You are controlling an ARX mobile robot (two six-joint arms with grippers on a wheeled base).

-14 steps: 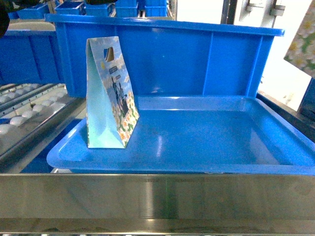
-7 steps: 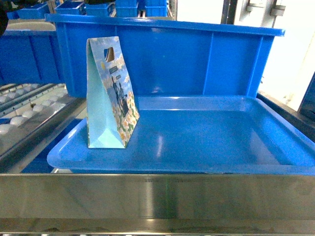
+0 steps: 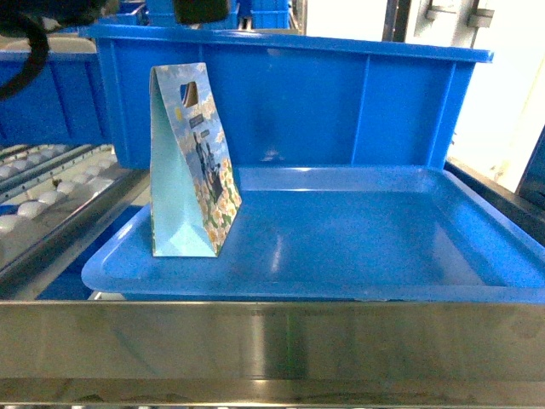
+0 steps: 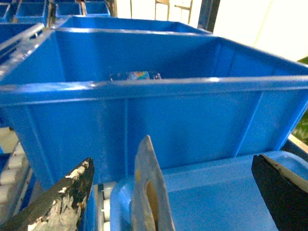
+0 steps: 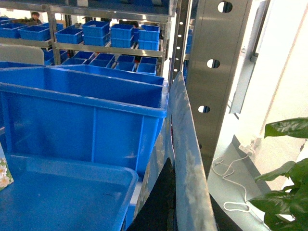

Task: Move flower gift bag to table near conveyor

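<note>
1. Standing upright, the flower gift bag [image 3: 189,162] occupies the blue tray's [image 3: 366,256] front-left corner.
2. Our left gripper [image 4: 175,192] hovers spread wide around the bag's top.
3. Our right gripper [image 5: 168,192] holds nothing.

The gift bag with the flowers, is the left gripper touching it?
Apart. In the left wrist view the gift bag's top edge stands in the open left gripper, blue tray showing on both sides between it and each finger.
</note>
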